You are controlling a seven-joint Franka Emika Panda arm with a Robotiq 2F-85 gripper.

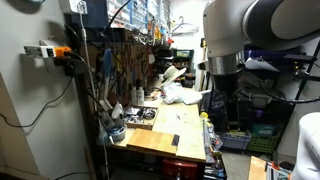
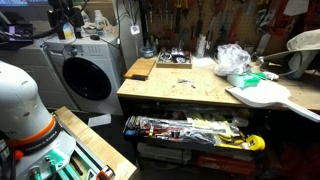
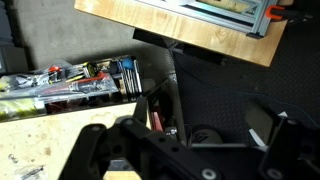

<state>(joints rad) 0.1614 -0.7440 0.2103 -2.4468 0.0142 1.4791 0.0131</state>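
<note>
My gripper (image 3: 190,145) fills the bottom of the wrist view as dark links and two wide-apart fingers, with nothing between them. It hangs in the air over a dark floor mat, beside an open drawer of hand tools (image 3: 70,80). In an exterior view the gripper (image 1: 222,97) hangs under the big white arm, to the right of the wooden workbench (image 1: 165,130). The drawer (image 2: 190,128) is pulled out from under the bench top (image 2: 180,88). The gripper touches nothing.
A wooden board with a metal rail (image 3: 190,25) carries the arm's base (image 2: 25,110) above the floor. A washing machine (image 2: 85,70) stands beside the bench. On the bench are a white plastic bag (image 2: 235,58), a white dustpan and small parts. A pegboard of tools (image 1: 120,60) lines the wall.
</note>
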